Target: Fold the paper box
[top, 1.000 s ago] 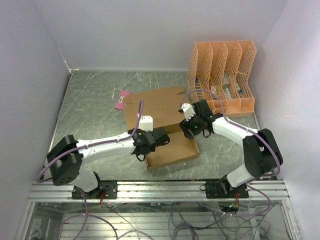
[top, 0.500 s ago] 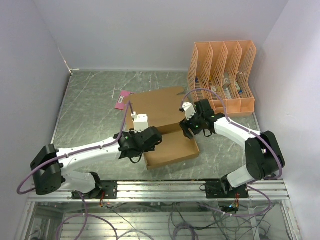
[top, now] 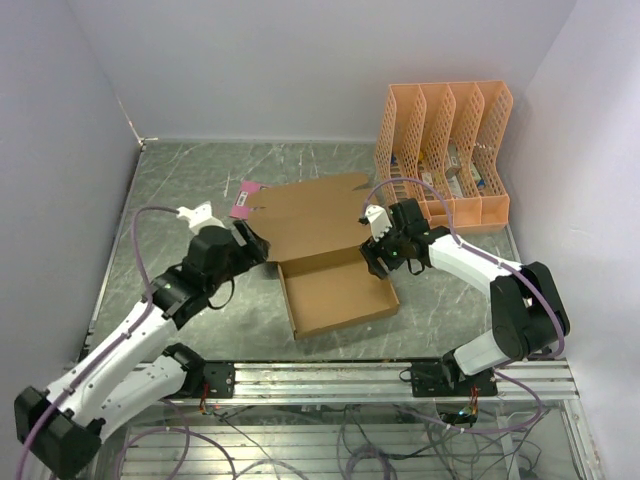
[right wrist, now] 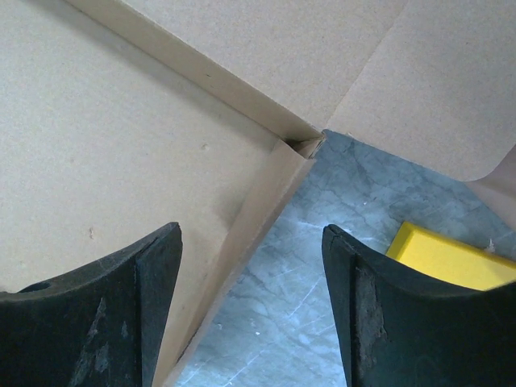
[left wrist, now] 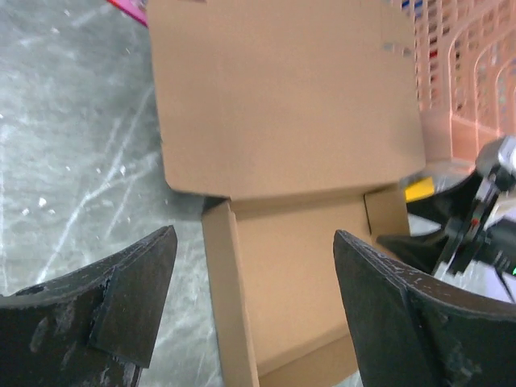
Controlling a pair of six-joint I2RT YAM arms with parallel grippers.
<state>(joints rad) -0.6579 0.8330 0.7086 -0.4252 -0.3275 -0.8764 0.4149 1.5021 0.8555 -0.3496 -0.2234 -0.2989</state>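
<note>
Straddling one wall of the paper box (top: 335,290), right jaws gape; left jaws gape clear of it.

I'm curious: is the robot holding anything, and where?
Nothing. The left end effector is open beside the paper box; the right end effector is open over its wall.
</note>
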